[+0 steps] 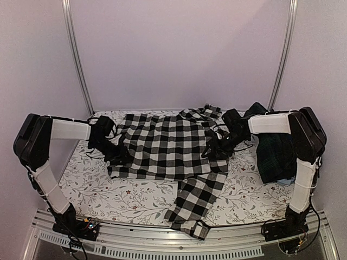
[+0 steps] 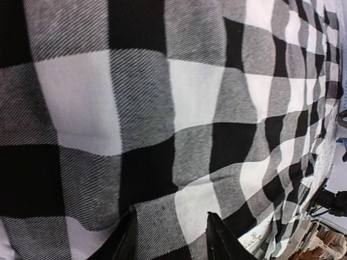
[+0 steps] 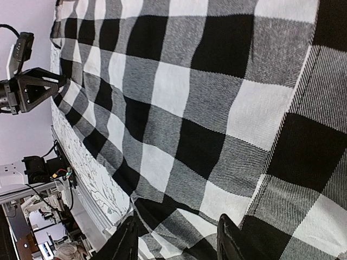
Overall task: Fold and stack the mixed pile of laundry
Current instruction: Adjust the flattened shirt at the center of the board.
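Two grippers are down on opposite edges of the black-and-white checked shirt (image 1: 162,143), which lies spread flat across the centre of the top view on the floral table covering (image 1: 103,189). One long checked piece (image 1: 195,203) (a sleeve, by the look of it) trails from the shirt's lower right corner to the near edge of the table. The left gripper (image 1: 116,154) sits on the shirt's left edge, at centre left of the frame. The right gripper (image 1: 214,147) sits on its right edge, just right of centre, where the cloth bunches a little. At the right of the frame, partly under the right arm, a dark green-navy plaid garment (image 1: 276,151) lies in a heap near the shirt. A sliver of light blue cloth (image 1: 283,182) shows at its lower edge.

In the left wrist view the two fingers (image 2: 126,244) rise from the bottom edge with a gap between them, and checked cloth fills the gap and most of the frame. Whether they pinch it or merely stand over it I cannot tell. The right wrist view shows much the same: fingers (image 3: 126,241) apart at the bottom edge, the shirt beneath and between them, and no way to tell whether they grip it. The floral covering runs down the left side of that view.
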